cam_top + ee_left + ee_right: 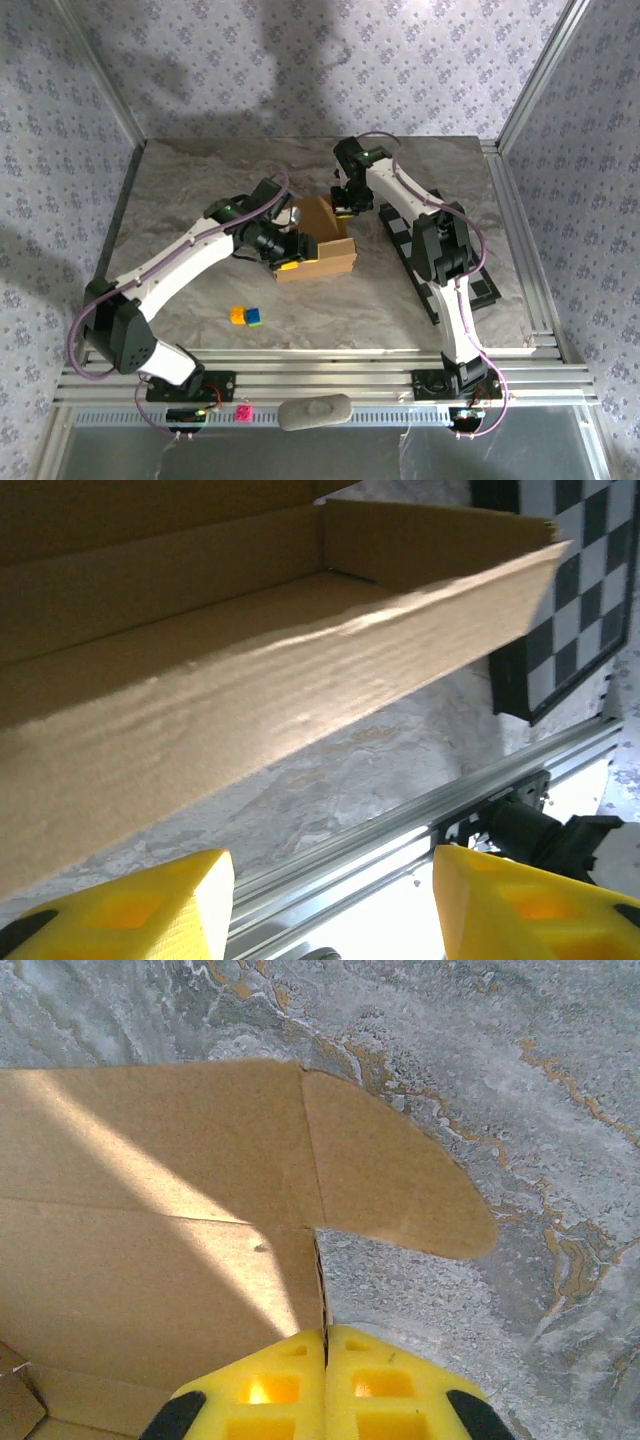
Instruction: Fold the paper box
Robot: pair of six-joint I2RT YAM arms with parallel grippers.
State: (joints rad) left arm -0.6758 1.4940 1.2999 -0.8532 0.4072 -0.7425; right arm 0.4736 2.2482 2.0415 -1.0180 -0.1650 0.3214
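One tan cardboard paper box [318, 243], part-folded, walls up, rounded flap [400, 1190] raised off desk [200, 180]. Two small blocks [238, 314]. Jaws: left gripper [330, 880] wide, empty; right gripper [325, 1338] pressed together.

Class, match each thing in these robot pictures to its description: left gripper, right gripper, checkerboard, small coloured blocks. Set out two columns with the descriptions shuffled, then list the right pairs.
Column one:
1. left gripper
2. right gripper
3. checkerboard
4. coloured blocks

Column two:
A. yellow fingers pressed together, at the edge of the paper box
B. black and white, lying under the right arm
C. yellow fingers apart, nothing between them
D. on the table, nearer the arm bases than the paper box

Pairs: 1-C, 2-A, 3-B, 4-D
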